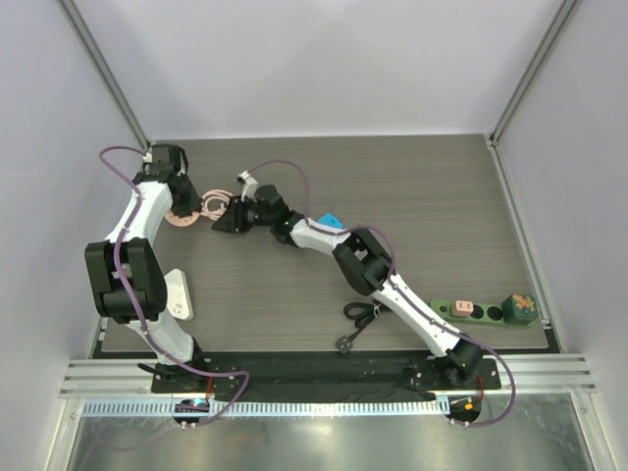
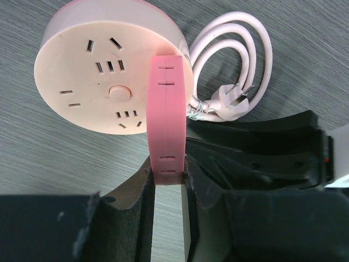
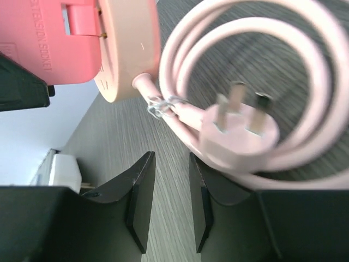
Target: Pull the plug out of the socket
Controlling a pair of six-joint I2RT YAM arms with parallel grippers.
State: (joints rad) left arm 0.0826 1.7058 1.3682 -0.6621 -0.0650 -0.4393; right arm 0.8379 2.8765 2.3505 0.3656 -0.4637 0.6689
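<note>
Left gripper [image 2: 168,177] pinches pink plug [image 2: 166,109] standing upright on round pink socket [image 2: 92,71]; right gripper [image 3: 170,164] jaws slightly apart, low over table [image 1: 442,196], just beside coiled pink cord [image 2: 265,49]

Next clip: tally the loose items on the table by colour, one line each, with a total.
Pink: 3, the round socket, the block stood on it, gripped by the left gripper, and the small block on the power strip's left end.
Green: 2, the power strip and the plug on its right end.
White: 1, a box by the left arm.
Blue: 1, a small item behind the right arm, kind unclear.
Total: 7.
</note>
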